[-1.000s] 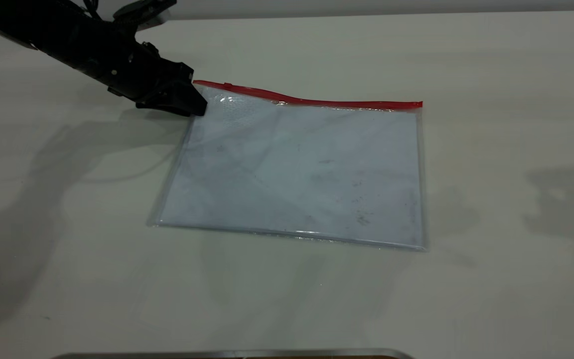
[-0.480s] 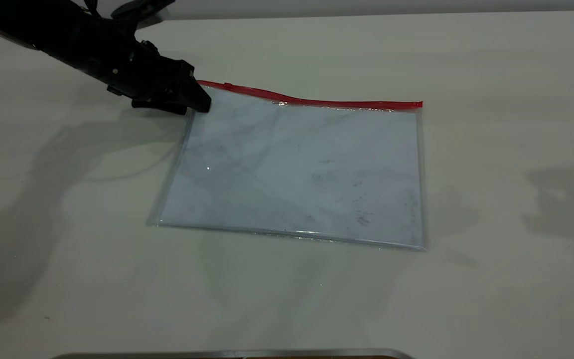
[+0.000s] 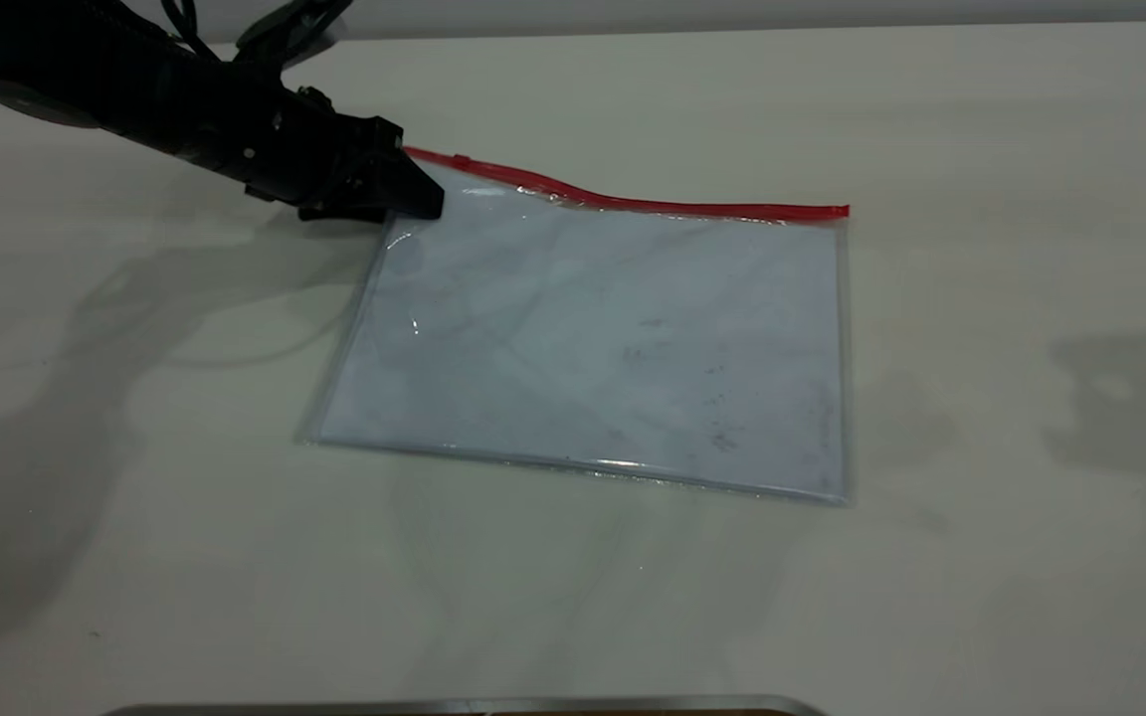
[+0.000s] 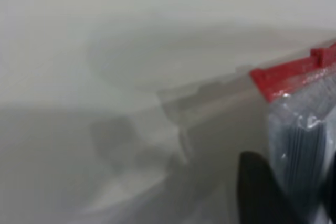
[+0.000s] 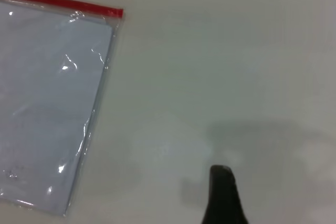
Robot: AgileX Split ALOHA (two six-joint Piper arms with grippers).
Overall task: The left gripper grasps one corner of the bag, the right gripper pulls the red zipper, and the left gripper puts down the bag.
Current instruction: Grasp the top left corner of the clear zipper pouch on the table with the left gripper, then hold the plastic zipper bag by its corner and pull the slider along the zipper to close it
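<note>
- A pale, plain desk (image 3: pixel 981 119) fills the scene, with soft shadows at its left and right sides and a thin metal edge at the very near border.
- One bag (image 3: pixel 603 338) lies nearly flat at the middle of the desk, its long axis running left to right.
- One red zipper (image 3: pixel 633 203) runs along the bag's far long edge; its one small slider tab (image 3: pixel 459 160) sits close to the left end.
- The left tool (image 3: pixel 412 197) reaches in from the far left and is closing on the corner of the bag (image 3: pixel 424 179) where the red strip ends; that corner rides a little above the desk.
- In the left wrist view a dark finger (image 4: pixel 257 190) lies against the clear plastic just beside the red strip's end.
- The right tool is out of the exterior view; only one dark fingertip (image 5: pixel 223 195) shows in its own wrist view, hovering over bare desk well apart from the bag's right edge. It is spread open.
- My judgement: the pull turns on this: the slider lies at the left end, just beside the left tool and far from the right one, so the right arm must cross the bag's whole length first.
</note>
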